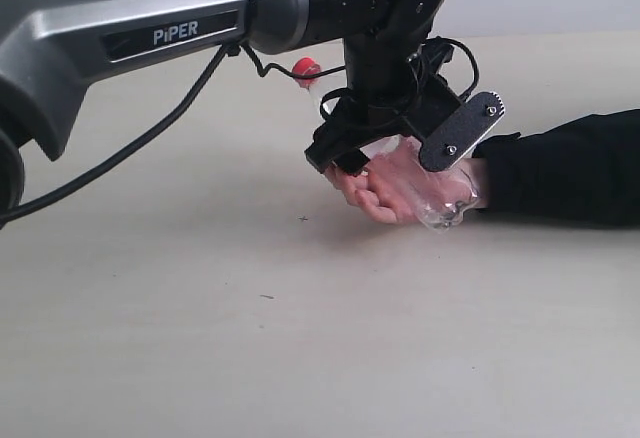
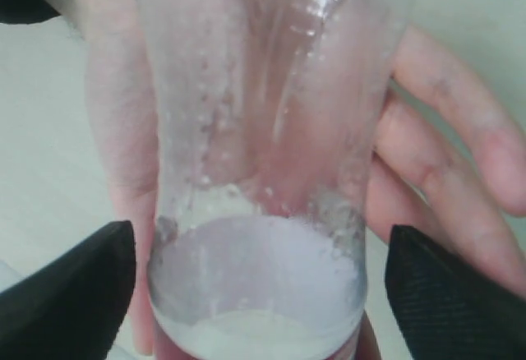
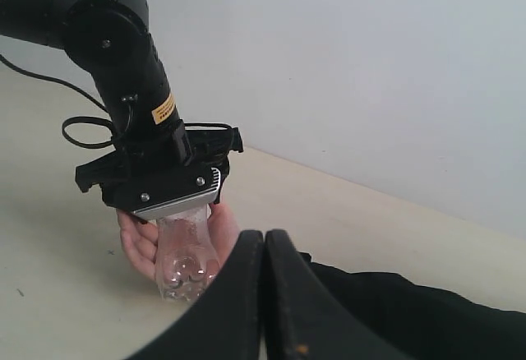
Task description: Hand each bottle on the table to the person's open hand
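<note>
A clear bottle lies in the person's open hand, its lumpy base pointing away from my left gripper. In the left wrist view the bottle fills the middle, with a whitish band and a trace of red at its near end. My left gripper is open, and each black finger stands a small gap off the bottle's sides. The right wrist view shows the same bottle in the hand. My right gripper is shut and empty, held off to the side above the person's sleeve.
A red cap on a clear neck shows behind the left arm, part of the bottle in the person's hand. The person's black sleeve lies across the table from the right. A pale wall stands behind the table.
</note>
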`<state>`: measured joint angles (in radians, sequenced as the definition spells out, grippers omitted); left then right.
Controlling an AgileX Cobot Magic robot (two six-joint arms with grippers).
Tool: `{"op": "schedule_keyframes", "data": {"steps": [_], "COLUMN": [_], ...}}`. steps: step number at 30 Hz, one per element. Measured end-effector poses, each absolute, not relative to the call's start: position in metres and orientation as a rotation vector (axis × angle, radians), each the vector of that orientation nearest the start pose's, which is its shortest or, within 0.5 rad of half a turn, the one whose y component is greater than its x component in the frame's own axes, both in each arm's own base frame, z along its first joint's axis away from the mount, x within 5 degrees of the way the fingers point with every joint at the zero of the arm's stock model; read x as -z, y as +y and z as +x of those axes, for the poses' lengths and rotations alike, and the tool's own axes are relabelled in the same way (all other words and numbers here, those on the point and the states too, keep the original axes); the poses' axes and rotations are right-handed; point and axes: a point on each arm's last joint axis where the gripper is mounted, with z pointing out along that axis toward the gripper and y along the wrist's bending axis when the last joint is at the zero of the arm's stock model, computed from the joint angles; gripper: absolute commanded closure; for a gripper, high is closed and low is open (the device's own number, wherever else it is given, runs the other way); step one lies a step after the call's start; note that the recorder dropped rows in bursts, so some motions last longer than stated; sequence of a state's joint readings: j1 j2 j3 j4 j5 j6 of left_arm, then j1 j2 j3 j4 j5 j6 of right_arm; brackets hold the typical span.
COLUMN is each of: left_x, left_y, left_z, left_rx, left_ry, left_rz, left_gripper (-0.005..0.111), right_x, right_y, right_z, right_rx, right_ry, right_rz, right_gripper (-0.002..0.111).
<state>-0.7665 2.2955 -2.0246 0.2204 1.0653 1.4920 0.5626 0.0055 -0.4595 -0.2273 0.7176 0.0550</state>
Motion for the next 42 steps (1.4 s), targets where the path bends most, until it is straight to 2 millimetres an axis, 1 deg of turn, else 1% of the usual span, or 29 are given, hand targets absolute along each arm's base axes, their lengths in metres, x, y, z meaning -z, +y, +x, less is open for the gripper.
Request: {"op": "schedule_keyframes", "data": {"steps": [4, 7, 11, 16, 20, 21, 23, 27, 28, 32, 35, 37, 38, 39, 40, 42], "left_x": [-0.200, -0.206, -0.219, -0.241, -0.261, -0.268, -0.280, -0.311, -0.319, -0.340, -0.349, -0.353, -0.354, -0.356, -0.357, -0.362], "left_y": [-0.331, -0.331, -0.328, -0.321, -0.313, -0.310, -0.306, -0.298, -0.295, -0.288, -0.285, -0.283, -0.283, -0.282, -0.282, -0.280], "left_z": [0.369, 0.368, 0.366, 0.360, 0.354, 0.352, 0.348, 0.339, 0.337, 0.330, 0.327, 0.325, 0.325, 0.324, 0.323, 0.321], "left_rx": [0.519, 0.527, 0.539, 0.548, 0.571, 0.569, 0.564, 0.519, 0.508, 0.448, 0.364, 0.306, 0.286, 0.266, 0.250, 0.225], "left_ry": [-1.307, -1.311, -1.322, -1.341, -1.413, -1.461, -1.643, -2.185, -2.291, -2.608, -2.872, -3.021, -3.066, -3.111, -3.144, -3.198], "left_rz": [-3.059, -3.065, -3.070, -3.066, -3.021, -3.002, -2.941, -2.720, -2.667, -2.478, -2.242, -2.082, -2.028, -1.970, -1.927, -1.871], "left_gripper": [0.027, 0.027, 0.027, 0.027, 0.027, 0.027, 0.027, 0.027, 0.027, 0.027, 0.029, 0.037, 0.046, 0.056, 0.070, 0.102], "right_x": [-0.296, -0.296, -0.296, -0.296, -0.296, -0.296, -0.296, -0.296, -0.296, -0.296, -0.296, -0.296, -0.296, -0.296, -0.296, -0.296], "right_y": [-0.006, -0.006, -0.006, -0.006, -0.006, -0.006, -0.006, -0.006, -0.006, -0.006, -0.006, -0.006, -0.006, -0.006, -0.006, -0.006], "right_z": [0.016, 0.016, 0.016, 0.016, 0.016, 0.016, 0.016, 0.016, 0.016, 0.016, 0.016, 0.016, 0.016, 0.016, 0.016, 0.016], "right_rx": [-0.199, -0.199, -0.199, -0.199, -0.199, -0.199, -0.199, -0.199, -0.199, -0.199, -0.199, -0.199, -0.199, -0.199, -0.199, -0.199], "right_ry": [1.670, 1.670, 1.670, 1.670, 1.670, 1.670, 1.670, 1.670, 1.670, 1.670, 1.670, 1.670, 1.670, 1.670, 1.670, 1.670], "right_rz": [-0.475, -0.475, -0.475, -0.475, -0.475, -0.475, -0.475, -0.475, -0.475, -0.475, -0.475, -0.475, -0.475, -0.475, -0.475, -0.475], "right_gripper": [0.108, 0.108, 0.108, 0.108, 0.108, 0.108, 0.108, 0.108, 0.108, 0.108, 0.108, 0.108, 0.108, 0.108, 0.108, 0.108]}}
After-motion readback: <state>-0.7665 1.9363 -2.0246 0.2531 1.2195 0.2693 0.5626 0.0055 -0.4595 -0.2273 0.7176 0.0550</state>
